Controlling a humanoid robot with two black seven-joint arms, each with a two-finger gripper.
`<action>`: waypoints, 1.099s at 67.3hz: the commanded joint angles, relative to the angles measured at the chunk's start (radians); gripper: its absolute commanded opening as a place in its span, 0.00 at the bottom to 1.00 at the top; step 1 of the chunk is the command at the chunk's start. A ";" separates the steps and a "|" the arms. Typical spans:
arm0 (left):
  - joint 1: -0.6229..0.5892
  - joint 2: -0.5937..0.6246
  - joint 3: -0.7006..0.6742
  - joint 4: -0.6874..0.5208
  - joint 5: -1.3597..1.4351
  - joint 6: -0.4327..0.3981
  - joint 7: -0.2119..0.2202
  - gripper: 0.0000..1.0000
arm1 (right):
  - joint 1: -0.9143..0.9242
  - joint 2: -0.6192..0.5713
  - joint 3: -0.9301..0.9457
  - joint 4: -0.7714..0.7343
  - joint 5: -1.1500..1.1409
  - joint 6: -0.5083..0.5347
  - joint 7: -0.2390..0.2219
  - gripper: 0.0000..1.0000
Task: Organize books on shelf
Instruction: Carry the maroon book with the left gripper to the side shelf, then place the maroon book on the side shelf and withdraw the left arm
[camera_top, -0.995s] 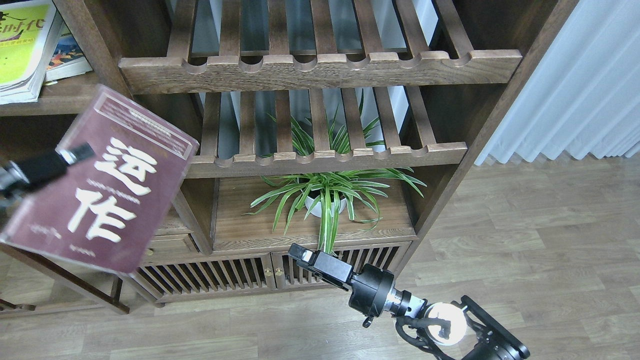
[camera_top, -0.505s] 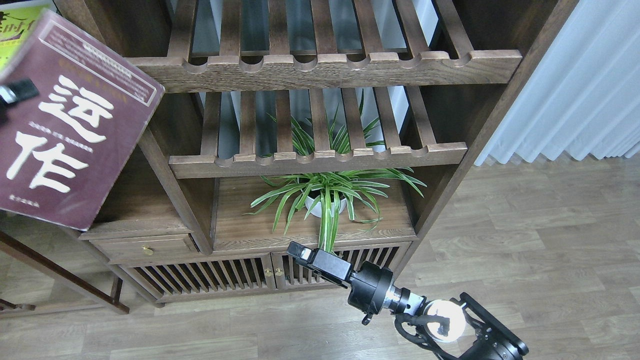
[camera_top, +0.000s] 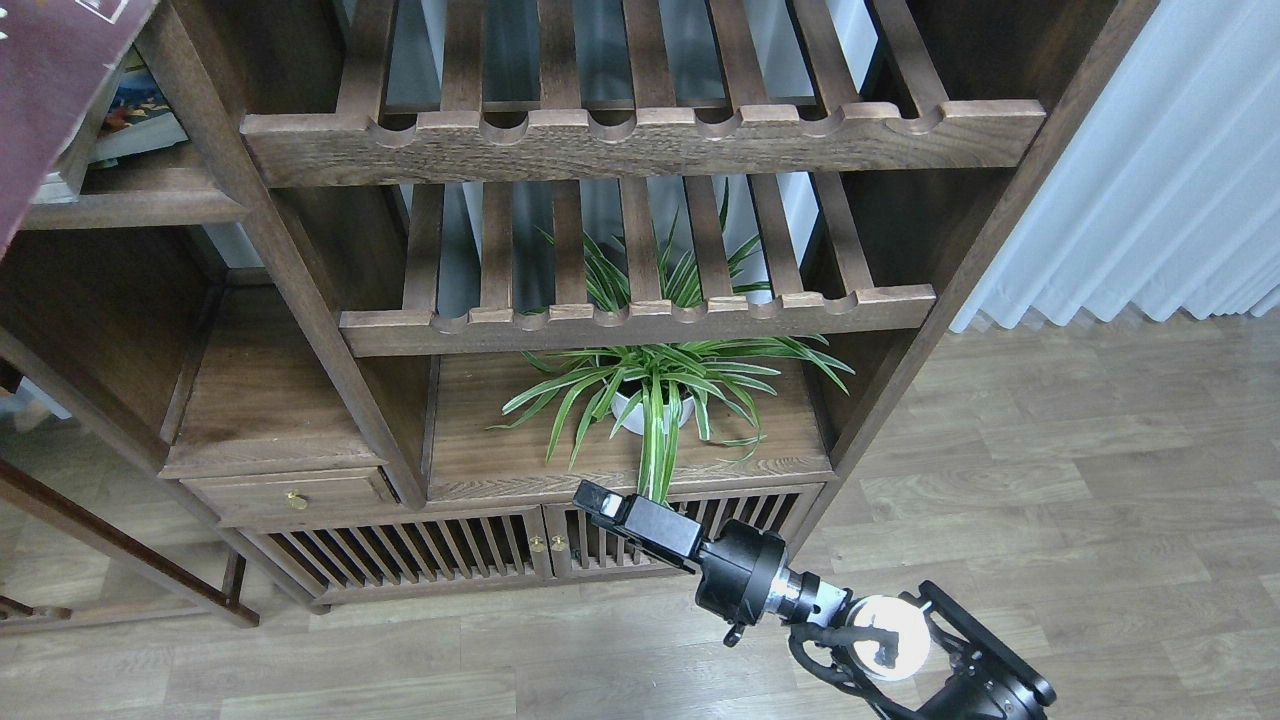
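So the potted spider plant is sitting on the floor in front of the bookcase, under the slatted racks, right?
Not quite. The head view shows the potted spider plant on a wooden board inside the bookcase, under the slatted racks, not on the floor.

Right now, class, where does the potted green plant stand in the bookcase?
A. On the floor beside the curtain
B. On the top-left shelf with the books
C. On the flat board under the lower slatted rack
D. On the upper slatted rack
C: the potted plant stands on the flat board beneath the lower slatted rack, its leaves poking up through the slats.
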 joint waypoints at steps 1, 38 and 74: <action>-0.124 -0.007 0.090 0.035 0.004 -0.001 0.012 0.00 | 0.000 0.000 0.000 -0.002 -0.001 0.000 0.000 0.97; -0.653 -0.304 0.503 0.295 0.020 -0.001 0.244 0.00 | -0.002 0.000 0.003 0.000 -0.003 0.000 0.000 0.97; -0.782 -0.450 0.508 0.483 0.022 -0.001 0.271 0.00 | -0.011 0.000 0.015 -0.002 -0.003 0.000 0.000 0.97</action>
